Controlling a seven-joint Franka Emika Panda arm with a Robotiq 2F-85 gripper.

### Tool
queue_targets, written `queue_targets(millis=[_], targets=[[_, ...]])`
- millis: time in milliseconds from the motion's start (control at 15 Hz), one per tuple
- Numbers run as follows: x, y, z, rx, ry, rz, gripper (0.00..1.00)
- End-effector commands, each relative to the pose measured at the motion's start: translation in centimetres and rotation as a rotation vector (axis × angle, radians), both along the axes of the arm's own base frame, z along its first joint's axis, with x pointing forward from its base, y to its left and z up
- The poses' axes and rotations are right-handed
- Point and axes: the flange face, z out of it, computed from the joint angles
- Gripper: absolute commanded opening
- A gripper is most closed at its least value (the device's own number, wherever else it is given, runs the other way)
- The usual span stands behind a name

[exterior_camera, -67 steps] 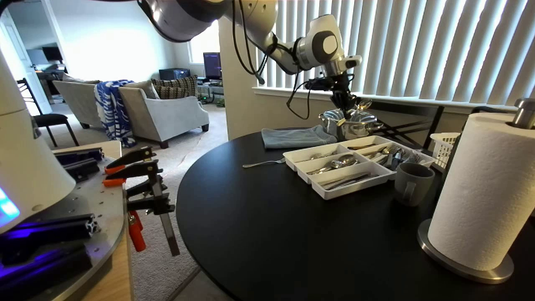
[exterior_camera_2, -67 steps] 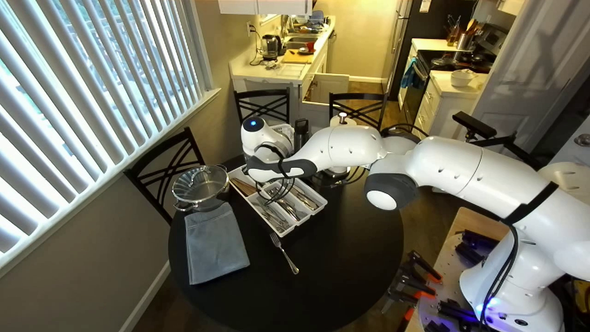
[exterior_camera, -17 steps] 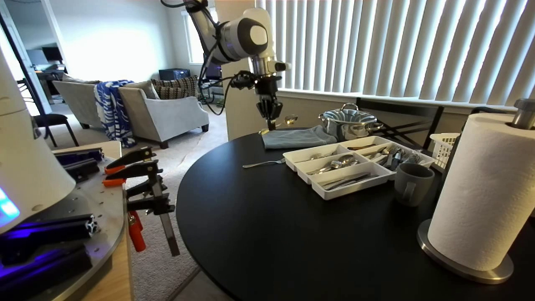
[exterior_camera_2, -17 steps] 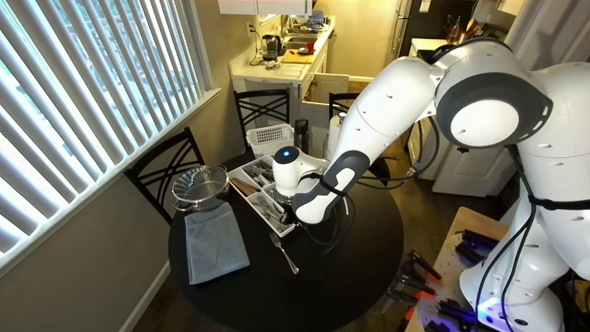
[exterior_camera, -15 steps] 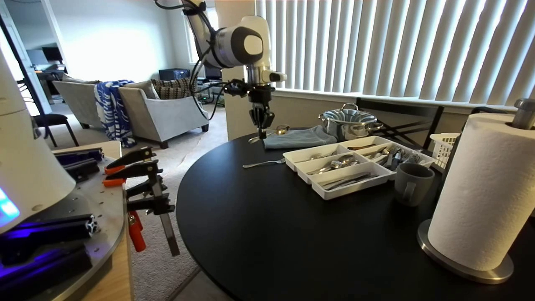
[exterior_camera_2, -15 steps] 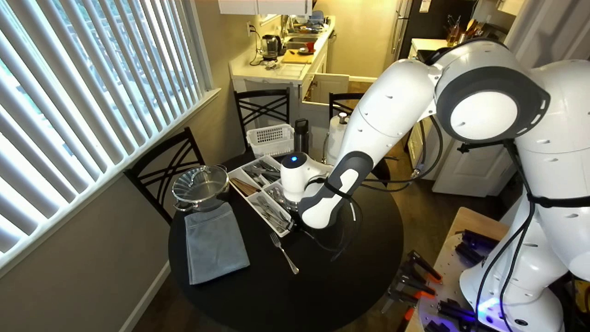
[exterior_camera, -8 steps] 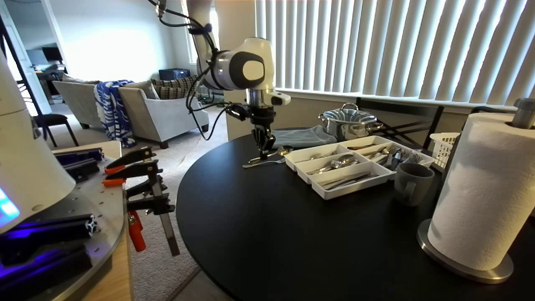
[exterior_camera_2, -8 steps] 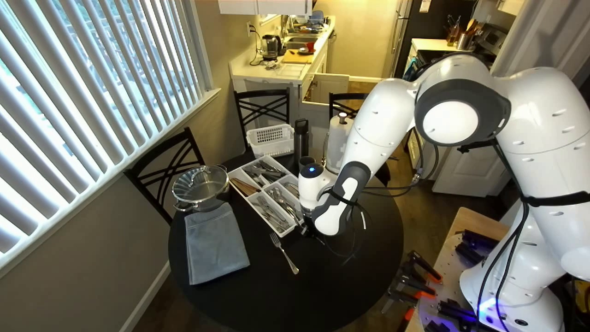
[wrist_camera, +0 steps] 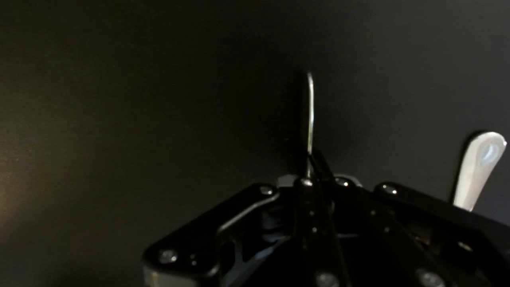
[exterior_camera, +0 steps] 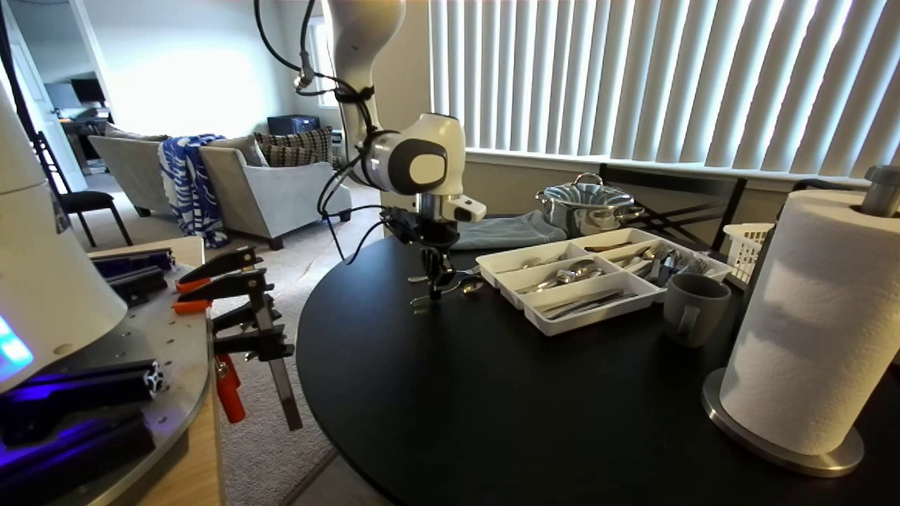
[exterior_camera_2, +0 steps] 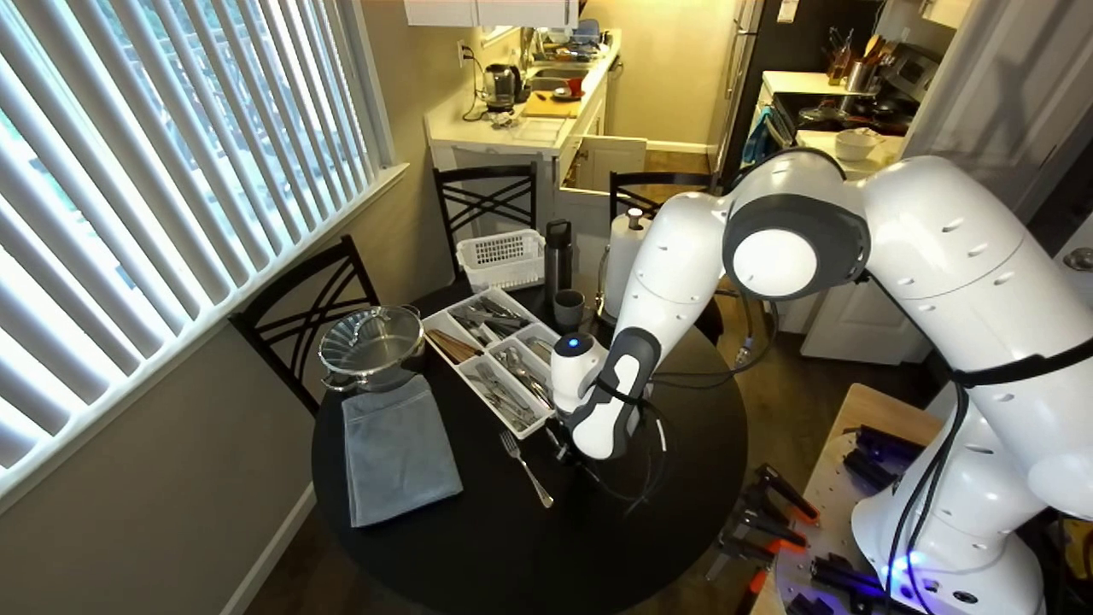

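Lowered since earlier, the black two-fingered gripper pinches a silver metal spoon mid-frame, at or just above the round black tabletop; placing seems underway, calling next for careful release.

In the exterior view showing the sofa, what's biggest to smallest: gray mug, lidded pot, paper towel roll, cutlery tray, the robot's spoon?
1. Paper towel roll
2. Cutlery tray
3. Lidded pot
4. Gray mug, though it is nearer to us
5. Spoon, partly hidden by the gripper
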Motion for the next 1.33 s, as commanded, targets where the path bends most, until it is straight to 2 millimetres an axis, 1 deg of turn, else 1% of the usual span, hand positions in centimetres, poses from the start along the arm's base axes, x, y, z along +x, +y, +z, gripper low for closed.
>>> queue_targets(millis=[0, 267, 400, 533, 667, 800, 933, 1133, 1267], targets=[[-0.3, 0.0, -0.7, 0.029, 0.011, 0.007, 0.01], [-0.5, -0.1, -0.2, 0.019, 0.009, 0.014, 0.01], [-0.5, -0.1, 0.0, 0.007, 0.009, 0.02, 0.29], [-0.5, 0.0, 0.1, 0.014, 0.006, 0.028, 0.4], [-0.8, 0.0, 0.9, 0.034, -0.014, 0.044, 0.52], [-1.3, -0.2, 2.4, 0.043, -0.043, 0.084, 0.65], [-2.2, -0.8, 4.4, 0.027, -0.07, 0.097, 0.78], [-3.5, -2.2, 8.1, 0.004, -0.118, 0.084, 0.97], [-3.9, -3.3, 10.7, -0.016, -0.168, 0.069, 1.0]])
